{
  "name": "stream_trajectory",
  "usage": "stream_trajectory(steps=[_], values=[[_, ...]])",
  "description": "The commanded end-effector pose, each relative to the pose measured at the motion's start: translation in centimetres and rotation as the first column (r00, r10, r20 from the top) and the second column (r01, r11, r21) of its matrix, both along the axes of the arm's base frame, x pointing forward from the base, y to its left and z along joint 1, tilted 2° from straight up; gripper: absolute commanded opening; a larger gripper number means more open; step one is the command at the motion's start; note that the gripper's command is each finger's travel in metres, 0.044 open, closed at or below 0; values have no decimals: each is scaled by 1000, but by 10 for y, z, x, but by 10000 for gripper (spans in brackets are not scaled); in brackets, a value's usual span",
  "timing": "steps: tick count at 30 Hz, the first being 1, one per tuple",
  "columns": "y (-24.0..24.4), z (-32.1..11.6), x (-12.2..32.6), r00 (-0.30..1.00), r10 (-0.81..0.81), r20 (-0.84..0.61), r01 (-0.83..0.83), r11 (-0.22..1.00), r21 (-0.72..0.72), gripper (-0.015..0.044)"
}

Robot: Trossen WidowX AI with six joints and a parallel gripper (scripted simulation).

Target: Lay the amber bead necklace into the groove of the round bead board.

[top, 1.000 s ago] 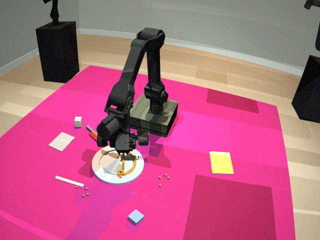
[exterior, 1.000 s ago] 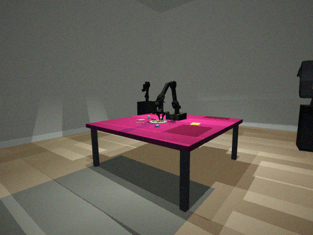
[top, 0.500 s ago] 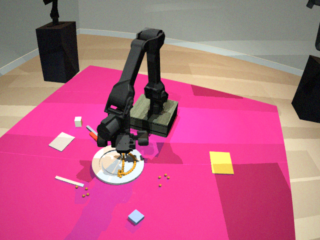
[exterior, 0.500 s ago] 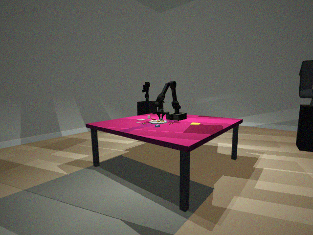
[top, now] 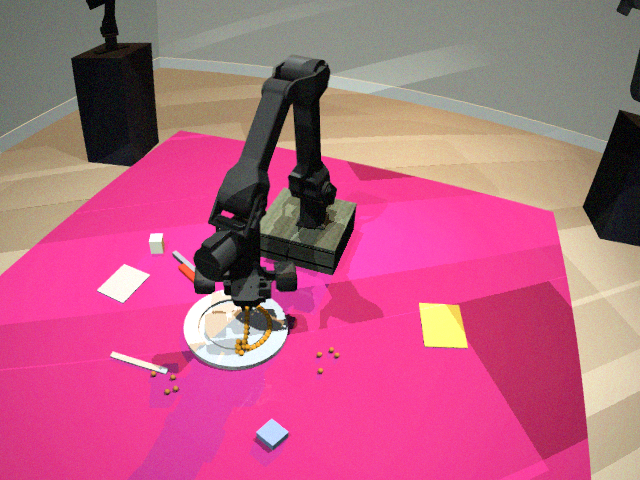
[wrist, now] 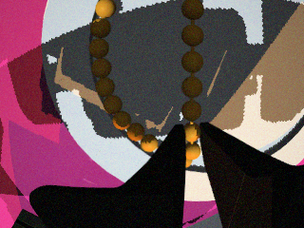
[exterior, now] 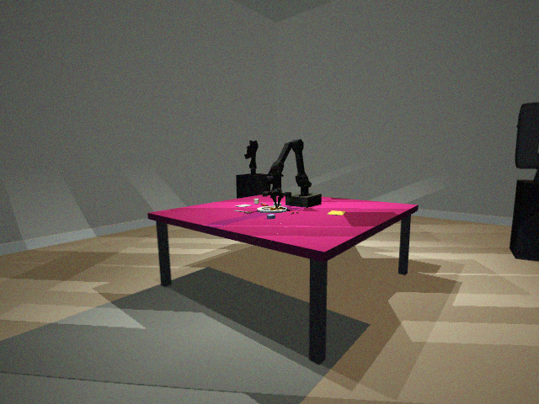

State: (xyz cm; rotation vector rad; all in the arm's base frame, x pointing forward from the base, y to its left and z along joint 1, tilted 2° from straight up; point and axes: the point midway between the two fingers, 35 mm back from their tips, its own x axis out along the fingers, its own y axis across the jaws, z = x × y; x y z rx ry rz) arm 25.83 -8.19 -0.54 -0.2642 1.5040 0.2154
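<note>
The round white bead board [top: 191, 330] [wrist: 62, 24] lies flat on the pink table. The amber bead necklace [top: 270, 330] [wrist: 192, 62] lies over it. One side curves along the groove at the board's right in the top view. The other side runs nearly straight across the inside, and several beads bunch at the near end. My gripper [top: 248, 308] [exterior: 277, 207] [wrist: 190, 131] points down low over the board's arm-side part. It is shut on the necklace, with a bead between its fingertips. Whether those beads are off the board is hard to tell.
Loose amber beads [top: 320, 370] [top: 173, 377] lie right and left of the board. Around it are a white stick [top: 138, 362], a blue block [top: 271, 434], a yellow sheet [top: 443, 325], a white card [top: 124, 283], a white cube [top: 156, 243] and a red-and-grey item [top: 186, 272].
</note>
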Motion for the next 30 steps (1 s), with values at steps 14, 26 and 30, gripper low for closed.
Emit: stream_trajectory(steps=[14, 26, 30], values=[[0, 6, 0, 1000, 6, 1, -6, 1000, 1, 0], [-19, 6, -15, 1000, 7, 0, -7, 1000, -1, 0], [-27, 5, -22, 1000, 7, 0, -7, 1000, -1, 0]])
